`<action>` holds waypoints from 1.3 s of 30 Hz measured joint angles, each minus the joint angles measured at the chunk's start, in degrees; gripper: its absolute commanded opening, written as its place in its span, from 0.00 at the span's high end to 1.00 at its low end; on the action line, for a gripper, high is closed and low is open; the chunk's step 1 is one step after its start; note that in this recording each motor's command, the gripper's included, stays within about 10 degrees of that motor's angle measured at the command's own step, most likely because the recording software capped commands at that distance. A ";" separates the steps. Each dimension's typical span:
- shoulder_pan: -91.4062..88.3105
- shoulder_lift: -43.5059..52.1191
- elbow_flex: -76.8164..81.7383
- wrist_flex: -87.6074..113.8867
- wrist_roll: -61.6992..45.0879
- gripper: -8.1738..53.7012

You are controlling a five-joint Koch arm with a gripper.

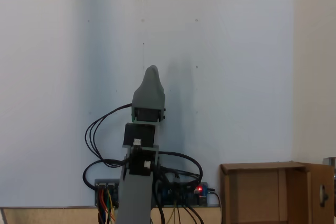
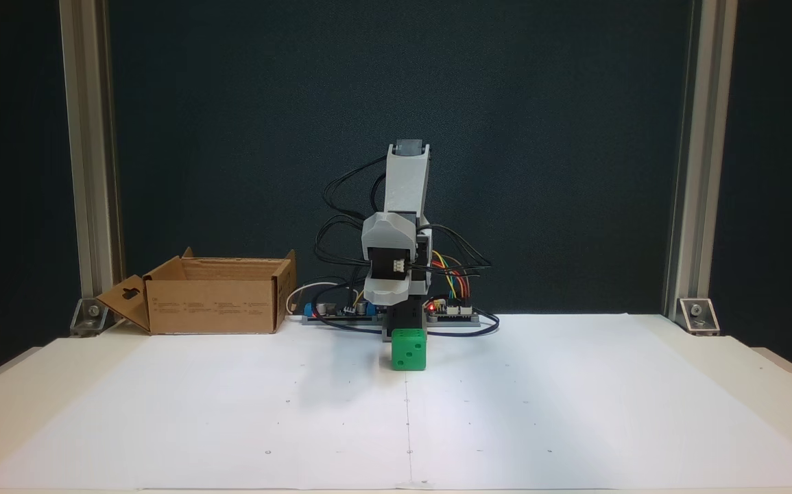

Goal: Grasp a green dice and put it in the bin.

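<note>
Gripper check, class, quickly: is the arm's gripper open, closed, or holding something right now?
Gripper: partly open; its jaws line up one behind the other. The small bright green cube sits free on the paper below it.

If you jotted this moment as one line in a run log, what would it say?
arm: folded above its base | claw: partly open | green dice: on white paper, in front of arm, not held | bin: open, left in the front fixed view

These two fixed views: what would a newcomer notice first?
The green dice stands out, bright on the white paper just in front of the gray arm. The bin, an open cardboard box, sits at the left of that view, beside the arm's base.
</note>
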State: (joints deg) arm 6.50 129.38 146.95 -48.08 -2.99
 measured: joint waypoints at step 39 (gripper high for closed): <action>-2.29 -5.89 -7.29 -14.41 -4.13 0.14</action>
State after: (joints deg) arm 4.22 123.49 139.66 -62.49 -7.12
